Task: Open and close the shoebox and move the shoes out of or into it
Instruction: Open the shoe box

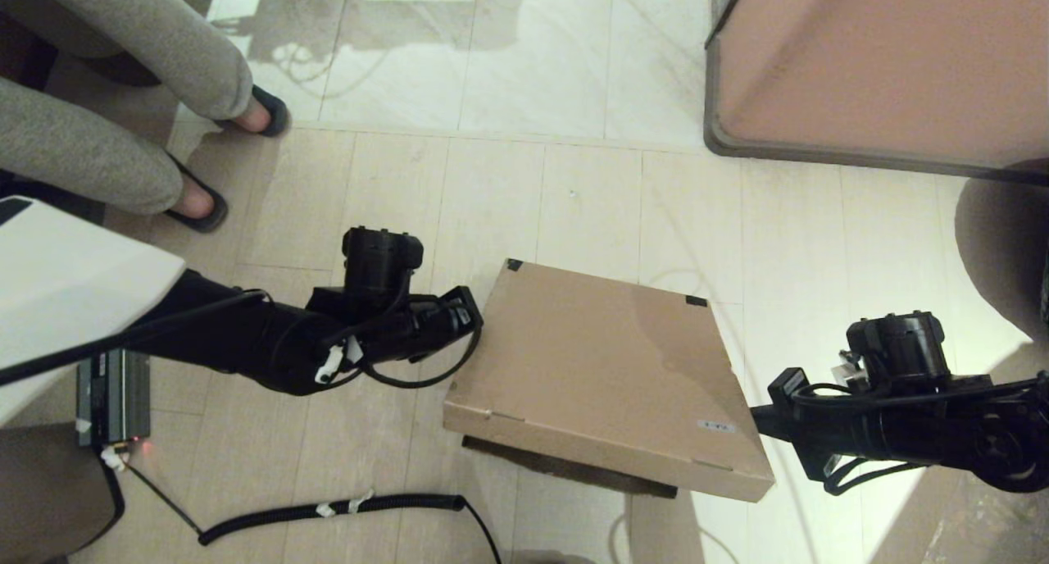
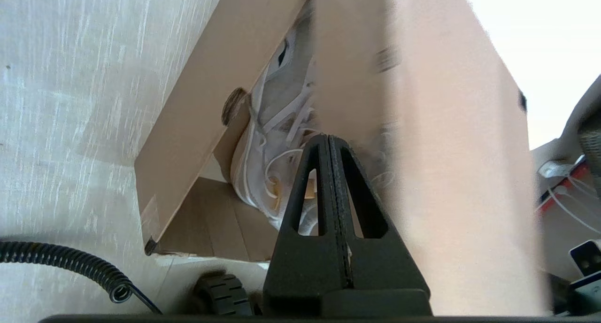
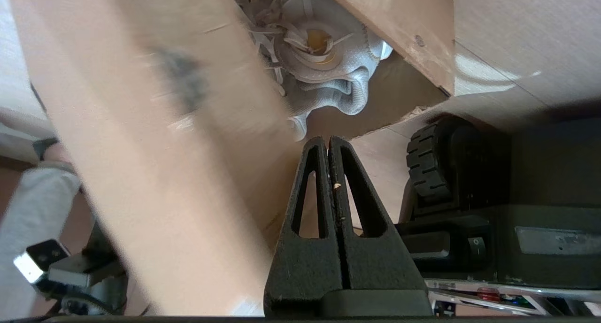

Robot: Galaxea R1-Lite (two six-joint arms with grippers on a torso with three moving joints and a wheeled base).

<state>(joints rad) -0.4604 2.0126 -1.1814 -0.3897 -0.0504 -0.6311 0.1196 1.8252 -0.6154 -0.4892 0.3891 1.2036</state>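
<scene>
The brown cardboard shoebox (image 1: 598,367) sits on the floor at the centre. Its lid is tilted, with the near edge lifted off the base and a dark gap below it. The lid hides the shoes in the head view. My left gripper (image 1: 478,316) is shut at the box's left side, level with the lid's edge. My right gripper (image 1: 758,420) is shut at the lid's right edge. The left wrist view has the shut left gripper (image 2: 327,136) in front of a white sneaker (image 2: 267,140) lying inside the box, under the lid (image 2: 446,173). Beyond the shut right gripper (image 3: 327,139), the right wrist view shows a grey-white sneaker (image 3: 328,74) in the box.
A person's legs in grey trousers and dark slippers (image 1: 197,207) stand at the far left. A large pinkish-brown panel (image 1: 885,64) fills the far right. A coiled black cable (image 1: 328,511) and a small device (image 1: 113,396) lie on the floor near left. My base's wheel (image 3: 432,163) is close to the box.
</scene>
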